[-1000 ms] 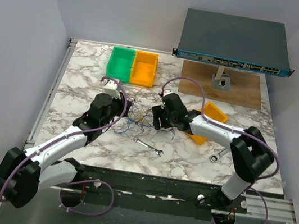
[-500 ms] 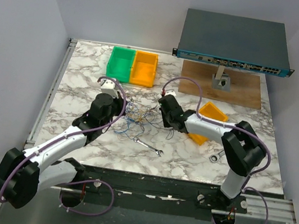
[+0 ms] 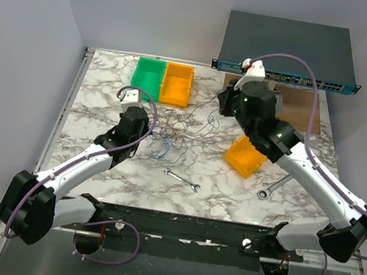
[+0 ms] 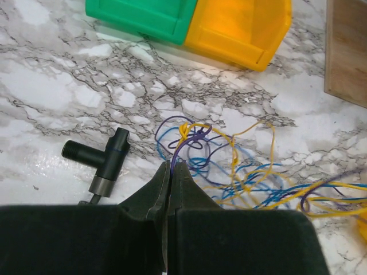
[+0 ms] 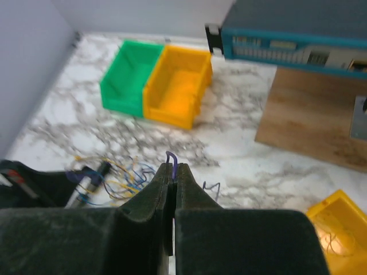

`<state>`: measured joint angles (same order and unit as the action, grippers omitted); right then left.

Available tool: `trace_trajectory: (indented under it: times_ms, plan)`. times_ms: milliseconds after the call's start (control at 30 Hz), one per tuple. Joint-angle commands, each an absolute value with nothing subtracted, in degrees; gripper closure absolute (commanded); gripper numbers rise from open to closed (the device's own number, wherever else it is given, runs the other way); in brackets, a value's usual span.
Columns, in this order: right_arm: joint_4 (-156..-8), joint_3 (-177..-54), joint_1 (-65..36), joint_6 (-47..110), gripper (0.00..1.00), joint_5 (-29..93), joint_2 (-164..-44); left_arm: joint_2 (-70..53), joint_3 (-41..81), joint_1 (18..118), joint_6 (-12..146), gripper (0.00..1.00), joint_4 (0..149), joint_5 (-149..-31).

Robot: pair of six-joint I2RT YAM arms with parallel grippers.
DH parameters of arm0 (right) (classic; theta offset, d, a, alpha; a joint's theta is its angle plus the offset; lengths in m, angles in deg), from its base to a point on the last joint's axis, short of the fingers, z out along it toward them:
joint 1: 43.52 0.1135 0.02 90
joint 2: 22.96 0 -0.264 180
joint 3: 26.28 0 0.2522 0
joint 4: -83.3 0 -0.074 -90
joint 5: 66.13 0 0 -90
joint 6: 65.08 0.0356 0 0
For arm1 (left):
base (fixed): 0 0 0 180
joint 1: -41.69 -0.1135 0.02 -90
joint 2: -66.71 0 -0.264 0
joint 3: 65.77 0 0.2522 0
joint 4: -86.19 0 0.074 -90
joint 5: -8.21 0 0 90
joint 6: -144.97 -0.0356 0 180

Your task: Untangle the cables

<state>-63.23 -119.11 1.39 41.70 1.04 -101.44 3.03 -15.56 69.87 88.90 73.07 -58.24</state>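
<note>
Blue, yellow, purple cables (image 4: 195, 135), tangled

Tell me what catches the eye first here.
A tangle of thin blue, yellow and purple cables lies on the table in front of the green bin and orange bin. The left fingers pinch a purple strand at the tangle's edge; the right fingers pinch purple wire too, up near the grey box.

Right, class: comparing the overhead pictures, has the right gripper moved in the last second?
Yes. In the overhead view the right gripper has moved toward the far side, ending just in front of the grey rack unit.
</note>
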Motion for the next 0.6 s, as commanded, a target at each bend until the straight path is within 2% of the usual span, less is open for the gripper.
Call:
trace_trajectory:
  times_ms: [0,333,567]
  plan:
    - [-55.22,-129.71,1.58,40.39,0.99,1.70,-101.29,0.33,-12.51,69.59,90.76,1.00,67.60,-55.07]
    - [-46.66,-163.75,1.57,36.40,0.99,1.51,-111.23,-4.67,-9.87,66.88,92.93,1.00,64.46,-58.95]
    - [-49.05,-172.94,1.57,35.62,0.99,0.87,-114.27,-5.79,-8.65,66.37,94.20,1.00,61.06,-56.63]
